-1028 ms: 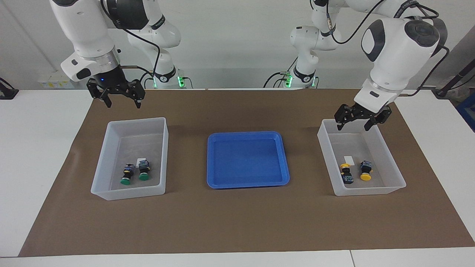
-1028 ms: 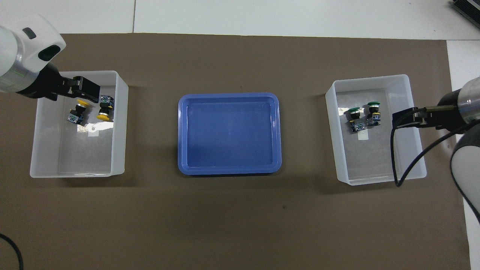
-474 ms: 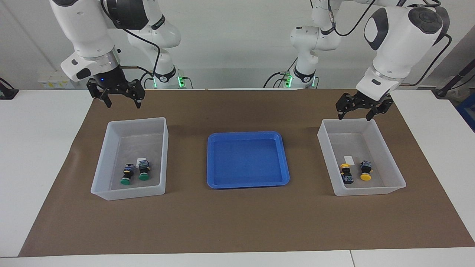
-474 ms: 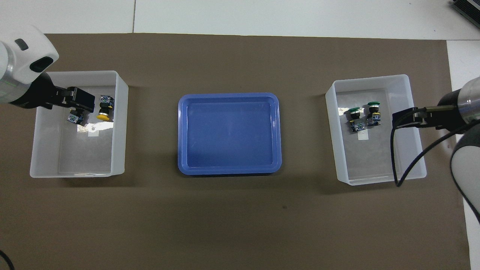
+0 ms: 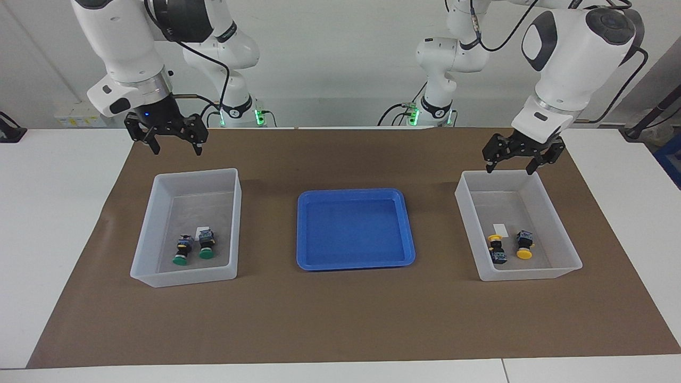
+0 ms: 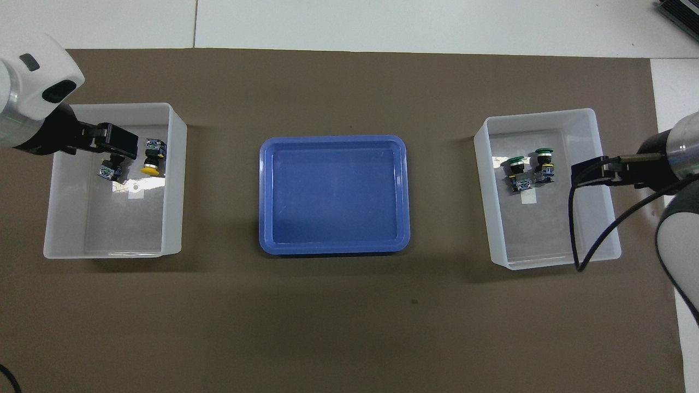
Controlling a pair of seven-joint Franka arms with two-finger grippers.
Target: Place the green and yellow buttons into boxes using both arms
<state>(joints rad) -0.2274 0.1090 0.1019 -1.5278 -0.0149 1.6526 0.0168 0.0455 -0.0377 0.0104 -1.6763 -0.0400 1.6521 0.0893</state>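
The task is judged done: both green buttons (image 5: 193,249) and both yellow buttons (image 5: 511,249) are seen in the boxes (image 5: 159,279), with the left gripper (image 5: 520,163) and right gripper (image 5: 171,142) spread and empty above them.

I see a white table (image 5: 64,223) with a brown mat (image 5: 340,314) spread over most of it. A pale grey wall (image 5: 330,64) rises past the table's robot end, evenly lit.
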